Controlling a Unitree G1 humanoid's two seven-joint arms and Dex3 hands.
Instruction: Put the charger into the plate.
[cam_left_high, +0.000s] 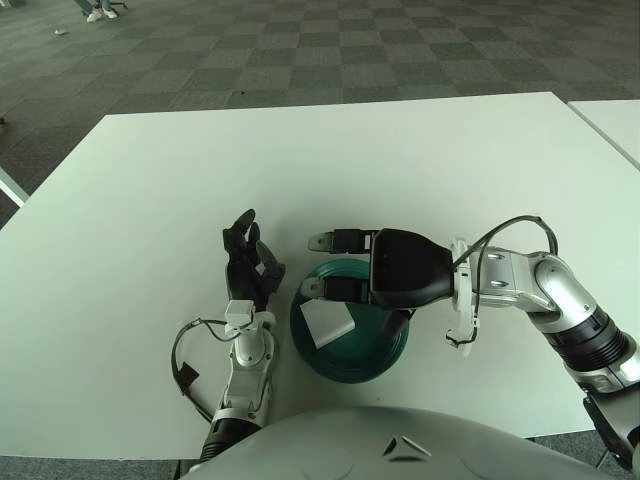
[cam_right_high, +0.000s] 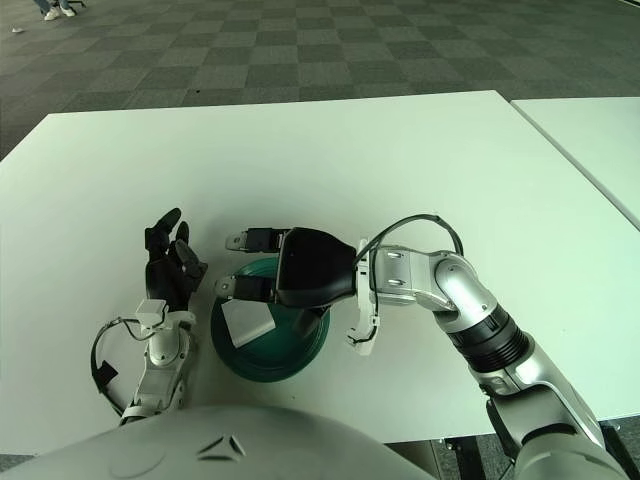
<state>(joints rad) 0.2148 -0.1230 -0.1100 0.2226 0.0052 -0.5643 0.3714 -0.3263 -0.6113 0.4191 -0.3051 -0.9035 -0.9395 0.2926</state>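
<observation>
A white charger (cam_left_high: 328, 322) lies inside the dark green plate (cam_left_high: 375, 355) near the table's front edge, on the plate's left side. My right hand (cam_left_high: 340, 265) hovers over the plate with its fingers spread, pointing left, and holds nothing; its lower fingertips (cam_left_high: 312, 288) are just above the charger. My left hand (cam_left_high: 250, 258) shows just left of the plate, fingers relaxed and open, empty.
The white table (cam_left_high: 300, 170) stretches far behind the plate. A second white table (cam_left_high: 612, 120) stands at the right. A black cable loop (cam_left_high: 185, 365) hangs off my left wrist.
</observation>
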